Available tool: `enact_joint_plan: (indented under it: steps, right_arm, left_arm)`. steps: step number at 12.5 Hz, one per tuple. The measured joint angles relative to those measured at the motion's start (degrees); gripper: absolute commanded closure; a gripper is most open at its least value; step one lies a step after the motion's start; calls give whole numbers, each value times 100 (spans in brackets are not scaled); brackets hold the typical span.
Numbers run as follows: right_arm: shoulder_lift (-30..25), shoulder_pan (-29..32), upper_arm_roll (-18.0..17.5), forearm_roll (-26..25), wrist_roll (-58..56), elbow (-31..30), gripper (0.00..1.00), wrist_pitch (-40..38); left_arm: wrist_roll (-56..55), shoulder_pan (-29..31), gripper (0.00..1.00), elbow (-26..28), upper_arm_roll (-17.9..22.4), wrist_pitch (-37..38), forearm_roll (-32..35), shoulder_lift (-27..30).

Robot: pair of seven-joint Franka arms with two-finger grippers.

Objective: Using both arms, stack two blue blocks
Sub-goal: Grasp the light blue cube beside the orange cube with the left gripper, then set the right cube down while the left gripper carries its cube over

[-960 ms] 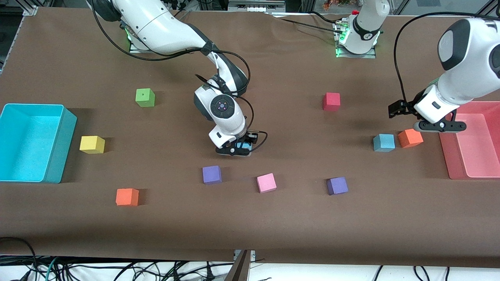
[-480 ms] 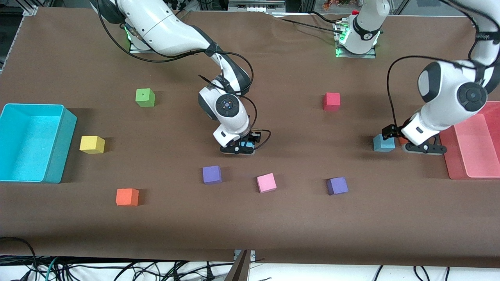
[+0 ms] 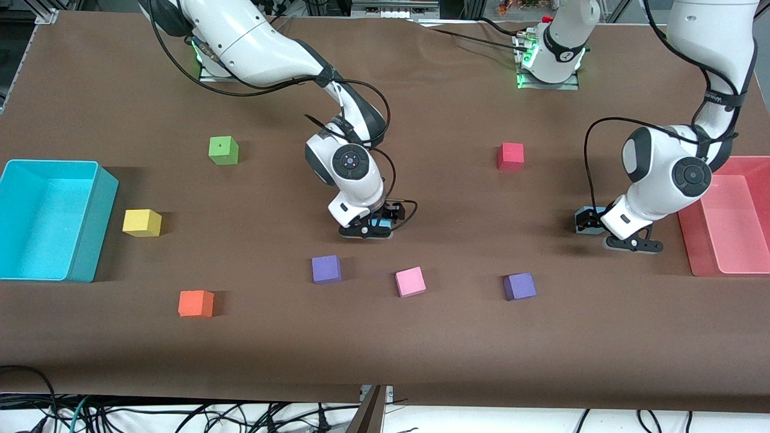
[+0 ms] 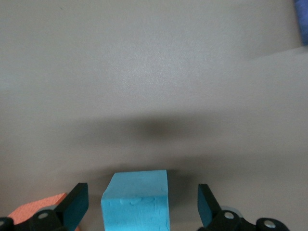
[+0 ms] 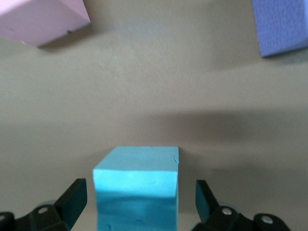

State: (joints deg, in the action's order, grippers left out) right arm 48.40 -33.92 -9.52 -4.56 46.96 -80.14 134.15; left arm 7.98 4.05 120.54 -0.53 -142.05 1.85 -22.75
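One blue block (image 3: 380, 225) sits mid-table, mostly hidden under my right gripper (image 3: 364, 231). In the right wrist view this block (image 5: 136, 185) stands on the table between the open fingers (image 5: 74, 199) with a gap on each side. The other blue block (image 3: 582, 224) sits near the pink tray, partly hidden by my left gripper (image 3: 628, 242). In the left wrist view it (image 4: 136, 199) lies between the open fingers (image 4: 77, 204), untouched. An orange block (image 4: 41, 209) sits right beside it.
A turquoise bin (image 3: 90, 222) stands at the right arm's end and a pink tray (image 3: 722, 228) at the left arm's end. Loose cubes: purple (image 3: 326, 269), pink (image 3: 411, 281), purple (image 3: 520, 286), orange (image 3: 195, 303), yellow (image 3: 142, 222), green (image 3: 223, 150), red (image 3: 510, 156).
My left arm swung from over the orange block by the tray and came down around the blue block. My right gripper stayed low around its blue block, shifting only slightly.
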Motion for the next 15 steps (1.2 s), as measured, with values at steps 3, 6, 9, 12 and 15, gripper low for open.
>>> enact_joint_plan:
  steps: [3, 6, 9, 12, 15]
  right_arm:
    - [-245, 30, 41, -19, -111, 151, 0, -44]
    - [-758, 172, 62, -21, -702, 157, 0, -732]
    - [-1509, 319, 63, 175, -1550, -89, 0, -1601]
    - [-2363, 594, 66, 1356, -2859, -958, 0, -1662]
    - [-2935, 1010, 73, 2683, -4365, -1825, 0, -1458]
  left_arm:
    - [166, 88, 0, 15, 4, -27, 0, -158]
    - [187, 102, 73, 225, 4, -26, 0, -205]
    - [187, 102, 100, 324, 1, -18, 0, -202]
    - [185, 72, 100, -24, -62, 535, -11, -5]
    - [-266, -532, 100, -955, -166, 1989, -574, 245]
